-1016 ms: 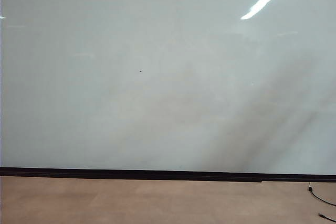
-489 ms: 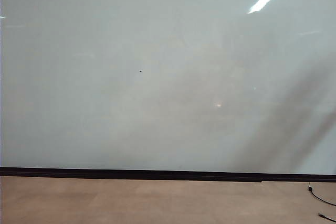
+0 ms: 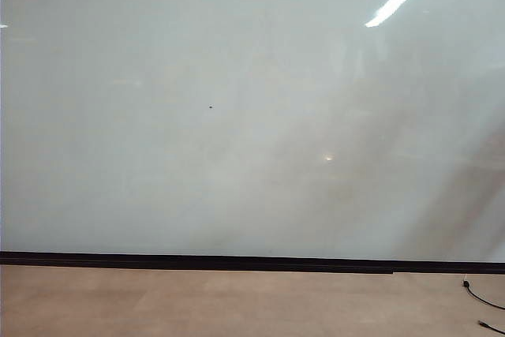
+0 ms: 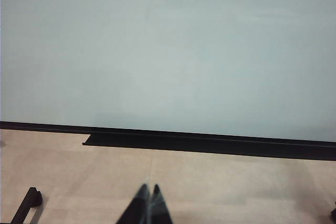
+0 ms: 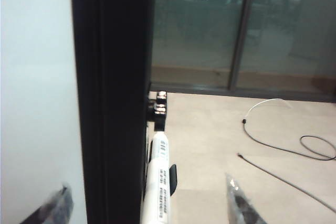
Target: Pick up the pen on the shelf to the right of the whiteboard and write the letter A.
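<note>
Upright beside the whiteboard (image 5: 31, 77), the pen (image 5: 156, 182) sits between the right end effector's (image 5: 147, 203) spread fingers.

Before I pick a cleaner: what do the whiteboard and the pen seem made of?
The whiteboard looks like glossy glass or enamel: it mirrors a ceiling light. The pen seems smooth white plastic with printed black marks. The open right gripper straddles it; the shut left gripper hangs clear.

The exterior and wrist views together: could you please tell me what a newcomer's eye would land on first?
The large glossy whiteboard fills the exterior view, blank but for a tiny dark speck and a bright light reflection at upper right. In the right wrist view, the white pen stands in a black holder against the board's dark frame, between the fingers of the open right tool. The left tool is shut above the floor.
</note>
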